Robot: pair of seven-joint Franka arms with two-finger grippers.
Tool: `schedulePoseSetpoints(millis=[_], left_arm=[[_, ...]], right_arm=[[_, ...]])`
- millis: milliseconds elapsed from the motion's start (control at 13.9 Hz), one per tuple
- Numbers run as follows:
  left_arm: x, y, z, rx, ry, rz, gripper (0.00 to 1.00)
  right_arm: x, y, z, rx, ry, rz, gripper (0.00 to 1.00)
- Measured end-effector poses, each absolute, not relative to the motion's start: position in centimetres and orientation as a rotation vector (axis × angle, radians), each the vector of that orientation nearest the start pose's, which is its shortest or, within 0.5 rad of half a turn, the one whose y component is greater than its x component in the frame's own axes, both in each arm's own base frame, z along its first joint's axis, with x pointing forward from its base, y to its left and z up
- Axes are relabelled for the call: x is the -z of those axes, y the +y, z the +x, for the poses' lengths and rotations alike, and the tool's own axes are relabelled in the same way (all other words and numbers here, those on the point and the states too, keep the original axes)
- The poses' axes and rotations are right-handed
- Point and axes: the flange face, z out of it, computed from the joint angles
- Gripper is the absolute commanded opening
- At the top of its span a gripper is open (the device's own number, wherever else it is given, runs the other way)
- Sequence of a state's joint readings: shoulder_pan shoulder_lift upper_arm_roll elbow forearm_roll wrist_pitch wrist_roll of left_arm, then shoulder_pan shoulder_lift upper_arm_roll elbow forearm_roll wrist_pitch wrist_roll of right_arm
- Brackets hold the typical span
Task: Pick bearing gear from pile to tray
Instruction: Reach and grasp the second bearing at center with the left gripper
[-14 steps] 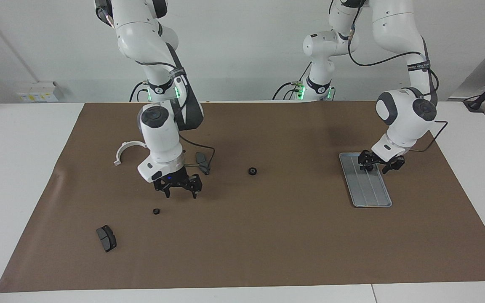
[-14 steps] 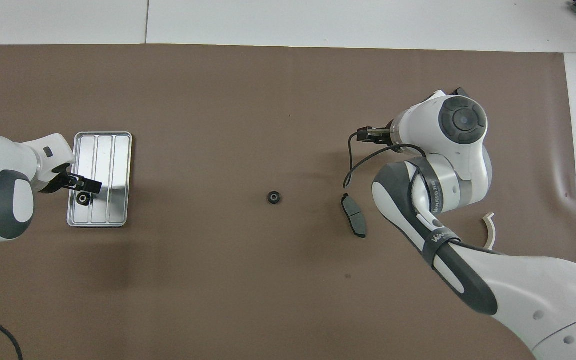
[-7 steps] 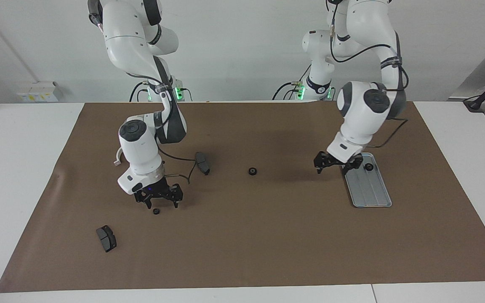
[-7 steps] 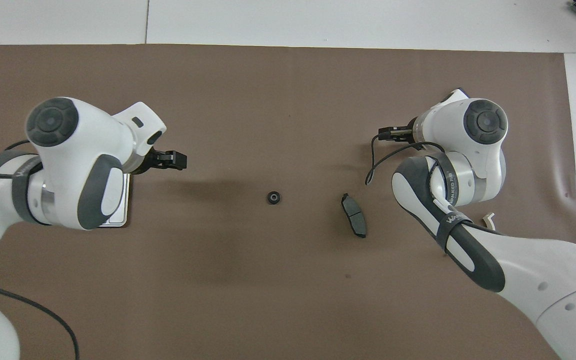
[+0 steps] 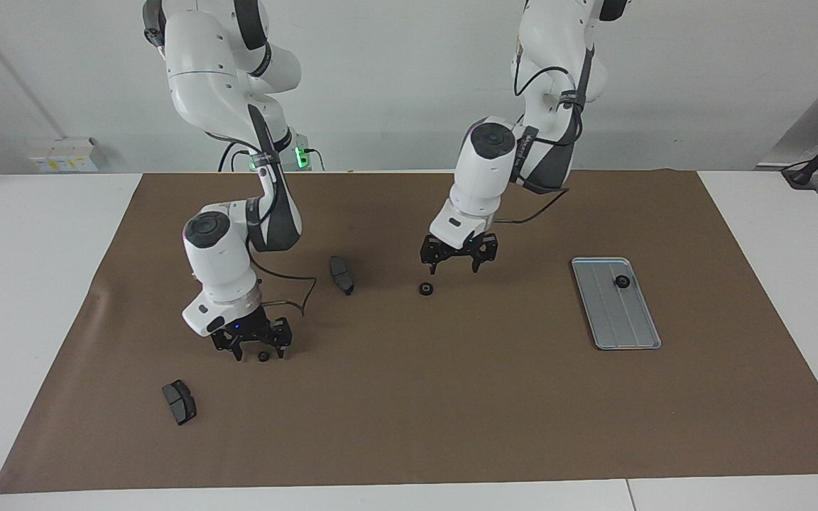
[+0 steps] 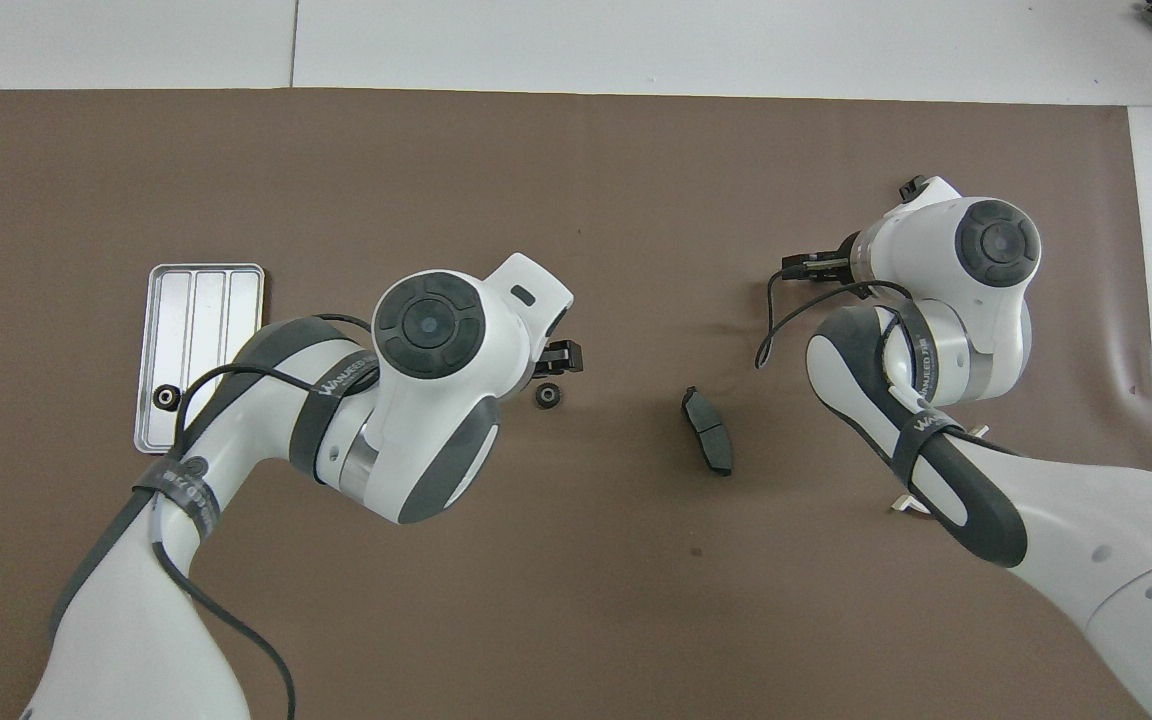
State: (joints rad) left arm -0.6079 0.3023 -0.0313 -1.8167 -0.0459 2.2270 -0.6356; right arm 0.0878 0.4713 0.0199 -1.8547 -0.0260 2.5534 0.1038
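The left gripper (image 5: 457,264) hangs over the mid-counter black ring (image 5: 425,289), fingers apart, holding nothing. The right gripper (image 5: 251,347) is low around another ring (image 5: 263,356), fingers apart on either side. A third ring (image 5: 622,282) lies in the tray (image 5: 625,330). The overhead view hides the right gripper's ring under the wrist.

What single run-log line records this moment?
right gripper: low around small black ring | left gripper: open over middle black ring | grooved silver-grey metal tray: holds one black ring
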Motion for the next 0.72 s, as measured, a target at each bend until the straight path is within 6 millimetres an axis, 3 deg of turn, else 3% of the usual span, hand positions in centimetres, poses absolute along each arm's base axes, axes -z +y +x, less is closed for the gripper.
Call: schedulePoseSetpoints(millis=[216, 504, 720], left_arm=[[-35.4, -40.8, 52.2, 0.086, -0.02, -3.223, 0.91], [-31.8, -40.9, 52.1, 0.083, -0.009, -3.211, 0.83], [-30.4, -40.9, 51.2, 0.059, 0.006, -3.2, 0.76]], right_arm=[[-28.9, 7.2, 65.9, 0.353, -0.036, -3.104, 0.41], [-28.9, 7.2, 65.9, 0.353, -0.036, -3.104, 0.16], [-29.0, 7.2, 65.9, 0.354, -0.036, -3.104, 0.07]])
